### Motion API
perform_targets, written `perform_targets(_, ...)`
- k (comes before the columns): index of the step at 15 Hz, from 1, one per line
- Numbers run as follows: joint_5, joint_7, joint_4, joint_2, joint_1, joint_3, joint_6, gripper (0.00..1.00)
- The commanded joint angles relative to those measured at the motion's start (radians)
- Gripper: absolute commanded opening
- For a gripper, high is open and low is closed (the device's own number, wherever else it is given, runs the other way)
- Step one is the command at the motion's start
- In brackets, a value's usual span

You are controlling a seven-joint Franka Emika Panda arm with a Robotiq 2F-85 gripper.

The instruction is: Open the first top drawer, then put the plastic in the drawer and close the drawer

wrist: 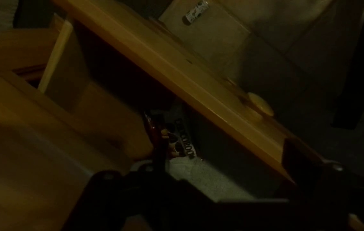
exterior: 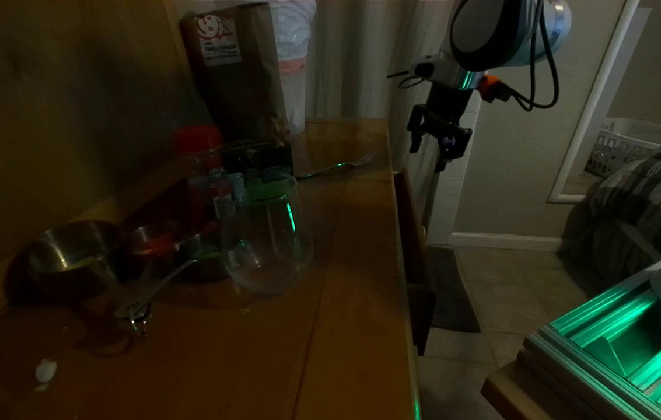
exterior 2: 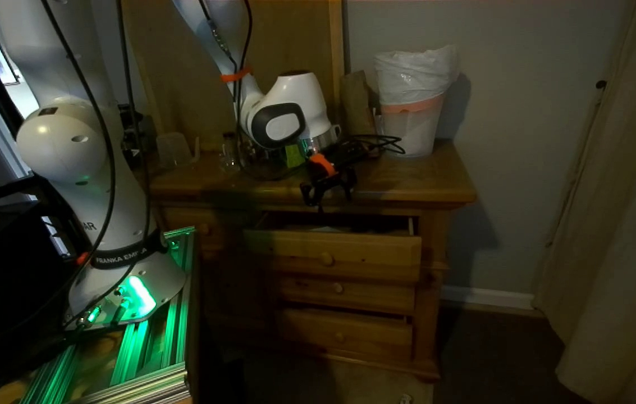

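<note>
The top drawer (exterior 2: 351, 244) of the wooden dresser stands pulled open in both exterior views. It also shows from above in the wrist view (wrist: 201, 96), with its round knob (wrist: 260, 104). A printed wrapper (wrist: 182, 138) with dark lettering, possibly the plastic, lies inside the drawer beside a pale sheet (wrist: 207, 176). My gripper (exterior: 427, 158) is open and empty, pointing down above the open drawer. It also shows in an exterior view (exterior 2: 329, 201) and in the wrist view (wrist: 226, 154). The drawer's inside is dark and partly hidden by the fingers.
The dresser top (exterior: 353, 291) holds a clear glass (exterior: 266, 245), metal cups (exterior: 73, 251), a fork (exterior: 339, 166), a paper bag (exterior: 237, 76) and a lined bin (exterior 2: 413, 106). The bottom drawer (exterior 2: 346, 334) is slightly open. A small printed tube (wrist: 196, 12) lies on the floor.
</note>
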Motion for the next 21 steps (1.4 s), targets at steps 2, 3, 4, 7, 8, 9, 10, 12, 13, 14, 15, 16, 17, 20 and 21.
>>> perform_targets(2, -0.121, 0.116, -0.013, -0.044, -0.066, -0.012, -0.016, 1.00)
perform_targets(3, -0.144, 0.143, -0.013, -0.055, -0.073, -0.024, -0.027, 1.00)
perform_targets(4, -0.188, 0.181, -0.014, -0.064, -0.072, -0.052, -0.031, 1.00)
perform_targets(7, -0.271, 0.332, 0.015, -0.055, -0.026, -0.174, -0.101, 1.00)
perform_targets(8, -0.332, 0.408, 0.028, -0.040, -0.013, -0.217, -0.120, 1.00)
perform_targets(9, -0.352, 0.456, 0.040, -0.028, -0.068, -0.175, -0.153, 1.00)
perform_targets(10, -0.321, 0.472, 0.046, -0.014, -0.083, -0.155, -0.179, 1.00)
perform_targets(12, -0.151, 0.395, 0.040, 0.007, -0.132, -0.070, -0.204, 1.00)
perform_targets(13, -0.092, 0.375, 0.046, 0.026, -0.150, -0.039, -0.204, 0.97)
perform_targets(14, -0.029, 0.357, 0.060, 0.056, -0.167, -0.003, -0.204, 0.96)
perform_targets(15, 0.019, 0.340, 0.072, 0.082, -0.185, 0.029, -0.200, 0.99)
perform_targets(16, 0.047, 0.339, 0.090, 0.118, -0.202, 0.055, -0.190, 0.96)
perform_targets(17, 0.061, 0.338, 0.102, 0.143, -0.219, 0.074, -0.182, 0.98)
perform_targets(20, 0.109, 0.301, 0.145, 0.219, -0.309, 0.162, -0.136, 0.89)
perform_targets(21, 0.121, 0.287, 0.160, 0.247, -0.344, 0.192, -0.122, 0.85)
